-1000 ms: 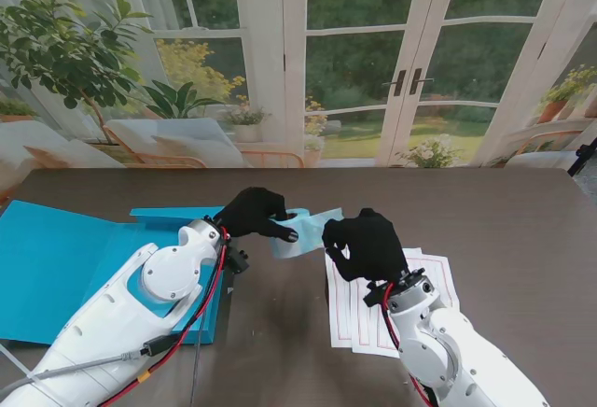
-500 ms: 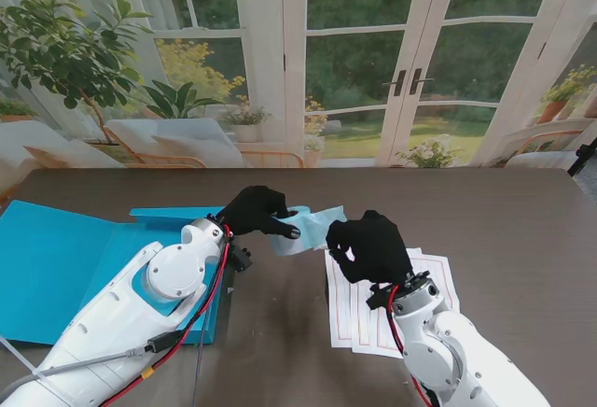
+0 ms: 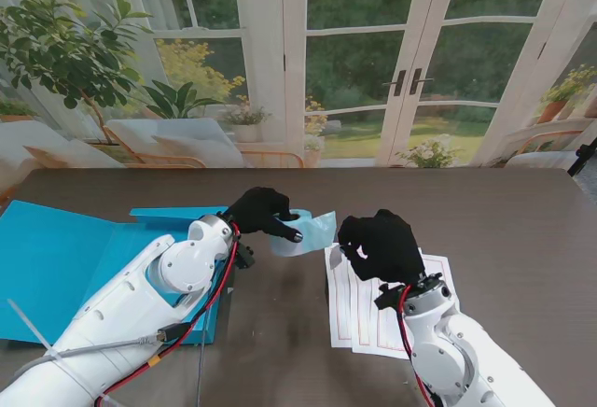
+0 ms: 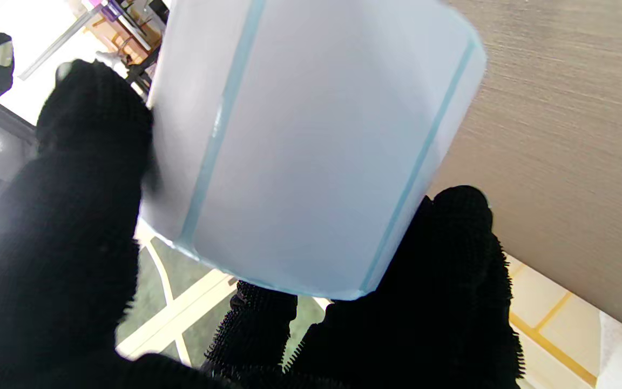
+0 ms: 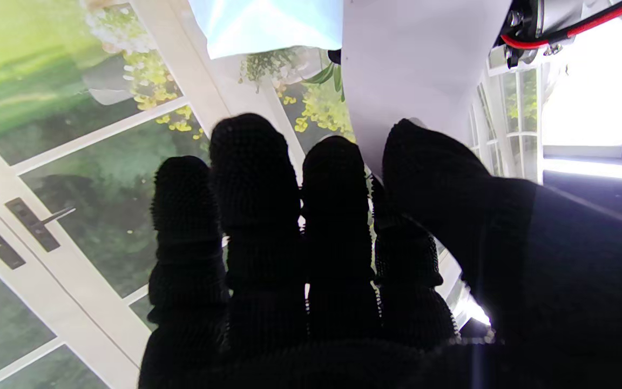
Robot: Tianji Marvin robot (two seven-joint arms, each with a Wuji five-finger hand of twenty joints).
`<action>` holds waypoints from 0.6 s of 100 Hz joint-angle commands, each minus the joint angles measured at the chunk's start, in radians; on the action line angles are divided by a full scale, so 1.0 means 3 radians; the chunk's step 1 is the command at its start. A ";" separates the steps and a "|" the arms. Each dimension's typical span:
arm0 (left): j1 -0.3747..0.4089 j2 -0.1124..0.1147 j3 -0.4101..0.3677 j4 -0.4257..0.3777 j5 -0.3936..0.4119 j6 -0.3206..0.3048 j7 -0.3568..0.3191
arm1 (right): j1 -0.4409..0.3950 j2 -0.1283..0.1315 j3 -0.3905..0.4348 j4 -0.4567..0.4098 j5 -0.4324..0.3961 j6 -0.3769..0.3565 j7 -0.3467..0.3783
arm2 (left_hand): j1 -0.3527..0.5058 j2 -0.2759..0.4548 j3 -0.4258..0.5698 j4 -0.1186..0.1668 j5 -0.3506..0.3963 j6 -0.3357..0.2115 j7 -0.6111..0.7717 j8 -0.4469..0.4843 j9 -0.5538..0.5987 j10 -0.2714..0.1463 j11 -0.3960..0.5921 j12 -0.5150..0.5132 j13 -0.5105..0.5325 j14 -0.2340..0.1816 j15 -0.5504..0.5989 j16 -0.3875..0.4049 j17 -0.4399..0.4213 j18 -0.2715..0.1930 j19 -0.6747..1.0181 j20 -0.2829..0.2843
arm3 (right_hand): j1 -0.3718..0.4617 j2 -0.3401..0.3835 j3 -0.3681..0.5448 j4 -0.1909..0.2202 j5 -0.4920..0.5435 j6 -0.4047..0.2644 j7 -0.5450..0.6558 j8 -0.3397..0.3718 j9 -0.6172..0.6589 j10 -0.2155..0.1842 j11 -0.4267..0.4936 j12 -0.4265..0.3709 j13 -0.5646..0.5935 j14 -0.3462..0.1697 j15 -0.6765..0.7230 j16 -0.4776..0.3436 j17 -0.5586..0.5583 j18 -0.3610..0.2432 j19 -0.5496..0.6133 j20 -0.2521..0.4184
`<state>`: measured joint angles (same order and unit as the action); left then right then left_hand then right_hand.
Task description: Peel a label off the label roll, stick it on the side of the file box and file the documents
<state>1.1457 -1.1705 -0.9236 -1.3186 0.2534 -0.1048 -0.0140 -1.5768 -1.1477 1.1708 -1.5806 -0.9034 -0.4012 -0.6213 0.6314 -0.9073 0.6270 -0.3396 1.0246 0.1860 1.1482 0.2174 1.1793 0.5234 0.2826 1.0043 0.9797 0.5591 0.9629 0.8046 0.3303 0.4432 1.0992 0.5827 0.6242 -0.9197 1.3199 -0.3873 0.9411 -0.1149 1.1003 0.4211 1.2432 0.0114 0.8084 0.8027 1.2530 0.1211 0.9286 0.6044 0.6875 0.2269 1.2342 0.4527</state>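
My left hand (image 3: 261, 211) is shut on the pale blue label roll (image 3: 303, 234), holding it off the table beside the file box; the left wrist view shows the roll (image 4: 311, 146) gripped between black fingers (image 4: 89, 178). A short blue backing tail (image 3: 324, 223) sticks out toward my right hand (image 3: 378, 244). In the right wrist view its thumb and index finger pinch a white label (image 5: 413, 65), with the backing (image 5: 268, 24) beyond. The blue file box (image 3: 56, 267) lies open flat on the left. The documents (image 3: 359, 314), white sheets with red lines, lie under my right hand.
The dark brown table (image 3: 504, 211) stretches to the right and to the far edge, with glass doors and plants behind it. My left forearm (image 3: 140, 304), with red and grey cables, lies over the file box's near right corner.
My right hand has moved right and a little nearer to me, away from the roll, and the backing tail now looks shorter. The left hand has shifted slightly right with the roll.
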 commanded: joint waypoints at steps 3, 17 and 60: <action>-0.0111 -0.0046 0.0040 0.0048 0.0017 -0.0037 -0.0029 | -0.0035 -0.0019 0.0037 -0.0042 0.0035 0.0016 0.0059 | 0.0746 0.0487 0.1164 0.0395 -0.0019 0.0192 0.0164 0.0093 0.0553 -0.0775 0.1170 0.0122 -0.0077 -0.0021 0.0022 0.0053 -0.0074 -0.0068 0.0211 0.0071 | 0.0441 0.0314 0.0288 0.0207 0.0112 -0.0530 0.0465 0.0193 -0.0009 -0.0020 0.0071 -0.0049 0.0050 0.0022 -0.0013 0.0044 -0.0181 -0.0023 0.0047 0.0039; -0.0252 -0.0063 0.0191 0.0220 0.0171 -0.0049 0.0019 | -0.0048 -0.0030 0.0094 -0.0059 0.0101 0.0047 0.0093 | 0.0738 0.0518 0.1157 0.0398 -0.0041 0.0176 0.0166 0.0105 0.0525 -0.0792 0.1169 0.0141 -0.0116 -0.0048 0.0010 0.0050 -0.0112 -0.0100 0.0201 0.0070 | 0.0441 0.0342 0.0252 0.0216 0.0090 -0.0514 0.0468 0.0187 -0.0024 -0.0004 0.0067 -0.0053 0.0039 0.0035 -0.0016 0.0042 -0.0194 -0.0015 0.0043 0.0038; -0.0641 -0.0232 0.0695 0.0990 0.0573 -0.0179 0.0531 | -0.0053 -0.0049 0.0198 0.0010 0.0210 0.0077 0.0113 | 0.0727 0.0548 0.1144 0.0384 -0.0068 0.0159 0.0171 0.0127 0.0489 -0.0820 0.1164 0.0193 -0.0135 -0.0086 -0.0014 0.0035 -0.0124 -0.0115 0.0197 0.0070 | 0.0446 0.0400 0.0163 0.0249 0.0060 -0.0499 0.0483 0.0167 -0.0044 0.0023 0.0062 -0.0069 0.0030 0.0042 -0.0020 0.0036 -0.0205 0.0003 0.0042 0.0039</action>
<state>0.9714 -1.2210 -0.7226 -1.0365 0.4177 -0.1495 0.1470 -1.5888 -1.1572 1.2291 -1.5846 -0.8463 -0.3820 -0.5999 0.6314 -0.8988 0.6270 -0.3396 1.0140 0.1878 1.1482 0.2290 1.1793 0.5237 0.2826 1.0042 0.9715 0.5591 0.9629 0.8046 0.3221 0.4432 1.0993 0.5842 0.6394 -0.9051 1.3052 -0.3873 0.9208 -0.1148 1.1089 0.4219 1.2421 0.0114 0.8087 0.7927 1.2527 0.1292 0.9277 0.6044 0.6878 0.2269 1.2342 0.4526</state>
